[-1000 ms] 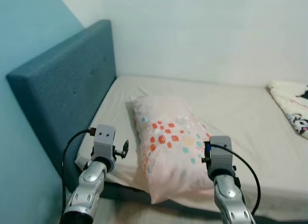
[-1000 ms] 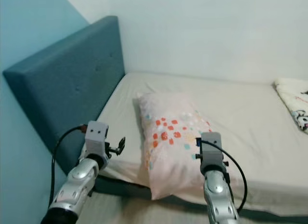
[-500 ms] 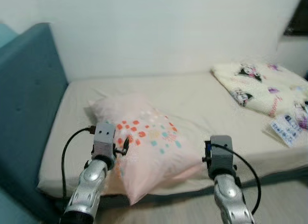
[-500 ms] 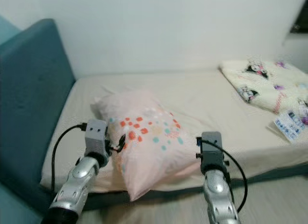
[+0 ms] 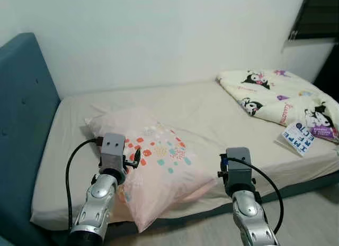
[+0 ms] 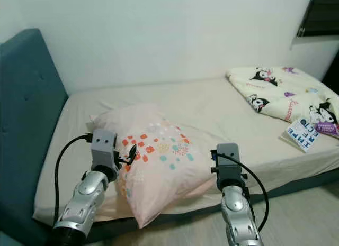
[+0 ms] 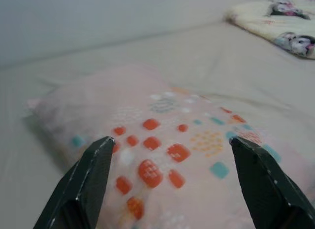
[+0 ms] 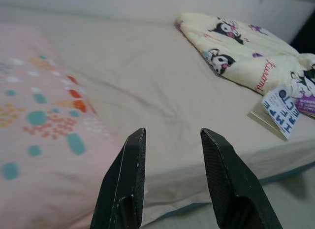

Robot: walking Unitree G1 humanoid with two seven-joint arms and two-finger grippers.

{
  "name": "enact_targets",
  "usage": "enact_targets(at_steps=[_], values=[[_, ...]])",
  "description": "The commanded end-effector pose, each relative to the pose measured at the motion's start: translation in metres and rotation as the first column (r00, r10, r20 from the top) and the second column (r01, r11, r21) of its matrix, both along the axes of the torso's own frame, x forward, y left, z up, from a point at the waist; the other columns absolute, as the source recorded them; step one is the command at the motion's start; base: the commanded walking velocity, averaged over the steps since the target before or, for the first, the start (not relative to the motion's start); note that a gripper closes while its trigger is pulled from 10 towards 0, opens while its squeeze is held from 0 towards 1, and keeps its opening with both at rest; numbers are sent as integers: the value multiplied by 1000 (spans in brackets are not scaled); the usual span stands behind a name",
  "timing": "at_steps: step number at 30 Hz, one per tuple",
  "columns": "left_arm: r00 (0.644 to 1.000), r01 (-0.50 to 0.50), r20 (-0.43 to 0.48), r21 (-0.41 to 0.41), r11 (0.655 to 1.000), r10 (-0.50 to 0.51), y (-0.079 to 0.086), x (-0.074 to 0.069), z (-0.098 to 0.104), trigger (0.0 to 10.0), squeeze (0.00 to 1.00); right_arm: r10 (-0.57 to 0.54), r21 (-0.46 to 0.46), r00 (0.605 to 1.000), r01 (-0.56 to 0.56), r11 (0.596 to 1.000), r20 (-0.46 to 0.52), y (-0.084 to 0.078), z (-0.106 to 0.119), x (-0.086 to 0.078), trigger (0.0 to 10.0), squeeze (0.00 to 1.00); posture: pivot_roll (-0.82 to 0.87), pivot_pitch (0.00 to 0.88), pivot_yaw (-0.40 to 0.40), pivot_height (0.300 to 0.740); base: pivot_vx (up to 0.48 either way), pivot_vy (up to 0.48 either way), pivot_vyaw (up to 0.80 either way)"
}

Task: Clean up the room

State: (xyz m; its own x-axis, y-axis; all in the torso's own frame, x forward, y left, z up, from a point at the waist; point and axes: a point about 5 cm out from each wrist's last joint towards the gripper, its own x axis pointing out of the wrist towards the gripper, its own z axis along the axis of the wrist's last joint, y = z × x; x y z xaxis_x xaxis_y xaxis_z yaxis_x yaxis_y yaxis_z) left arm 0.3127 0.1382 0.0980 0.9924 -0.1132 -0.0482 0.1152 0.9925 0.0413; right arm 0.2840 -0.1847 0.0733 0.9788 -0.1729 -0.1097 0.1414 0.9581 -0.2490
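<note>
Pillow (image 5: 153,161) lies askew on bed (image 5: 212,114), corner hanging over near edge, likely needs straightening. Left gripper (image 7: 172,184) spread wide, aimed at pillow, empty. Right gripper (image 8: 172,179) open, empty, above mattress edge. Blanket (image 5: 275,95) and book (image 5: 298,137) at far end.

2 silver arms, grey box wrists, looping black cables; each claw (image 8: 172,179) has 2 seemingly textured black fingers.

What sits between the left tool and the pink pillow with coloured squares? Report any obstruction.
Nothing visible does. The left tool hangs open just above the pink pillow with coloured squares lying on the beige mattress, with bare air between its fingers and the fabric. The right tool is open beside the pillow's edge.
</note>
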Motion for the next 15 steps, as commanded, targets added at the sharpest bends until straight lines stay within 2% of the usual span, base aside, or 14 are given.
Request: enact_targets(at_steps=[1, 15], values=[[1000, -17, 1, -1, 1000, 17, 5, -1, -1, 10000, 0, 3, 6, 1000, -3, 1000, 9, 1, 2, 1, 10000, 0, -21, 0, -11, 740, 371, 0, 0], [1000, -7, 0, -5, 1000, 7, 5, -1, -2, 10000, 0, -1, 4, 1000, 1, 1000, 3, 0, 0, 0, 10000, 0, -19, 0, -11, 740, 368, 0, 0]])
